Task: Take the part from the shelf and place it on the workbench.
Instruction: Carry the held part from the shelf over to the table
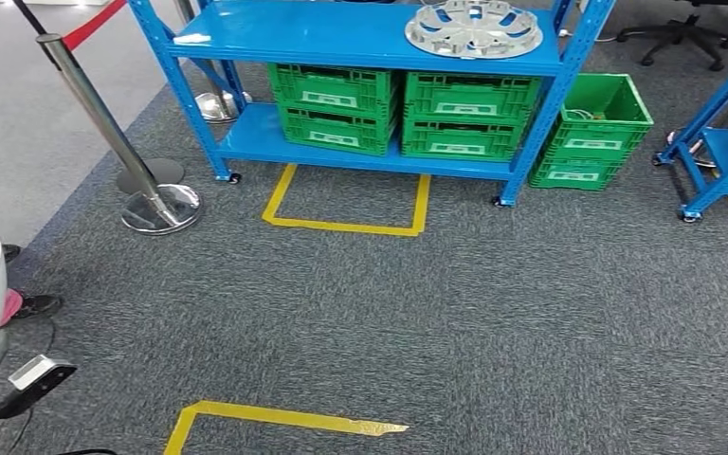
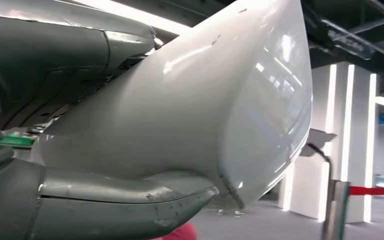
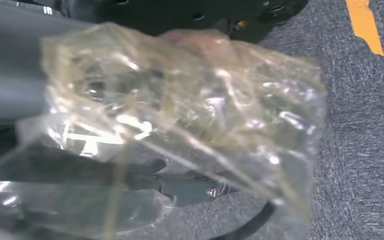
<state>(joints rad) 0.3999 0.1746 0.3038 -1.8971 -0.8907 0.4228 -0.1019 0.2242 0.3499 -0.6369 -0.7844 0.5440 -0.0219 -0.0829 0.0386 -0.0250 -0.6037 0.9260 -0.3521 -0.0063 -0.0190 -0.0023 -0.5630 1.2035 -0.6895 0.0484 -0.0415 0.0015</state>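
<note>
Nearest the robot, at about 7 o'clock in the head view, a strip of yellow floor tape (image 1: 284, 417) marks the carpet. The right hand (image 3: 130, 175) is wrapped in crinkled clear plastic film (image 3: 190, 110) over grey carpet, so whether its fingers are spread or curled cannot be told. The left hand (image 2: 130, 210) shows a grey thumb pressed close to a white curved cover (image 2: 205, 110); its fingers are hidden, so its state cannot be told either. Further out, near 12 o'clock, a second taped box (image 1: 346, 204) lies before the blue shelf (image 1: 341, 43). The part (image 1: 474, 27), a silver wheel-like disc, rests on the upper deck at roughly 1 o'clock, above 4 green crates (image 1: 403, 109) (2 more, stacked, stand right of the frame). The approach appears to be the step in hand; next the robot likely needs to close in on the shelf and raise a hand to the disc.
</note>
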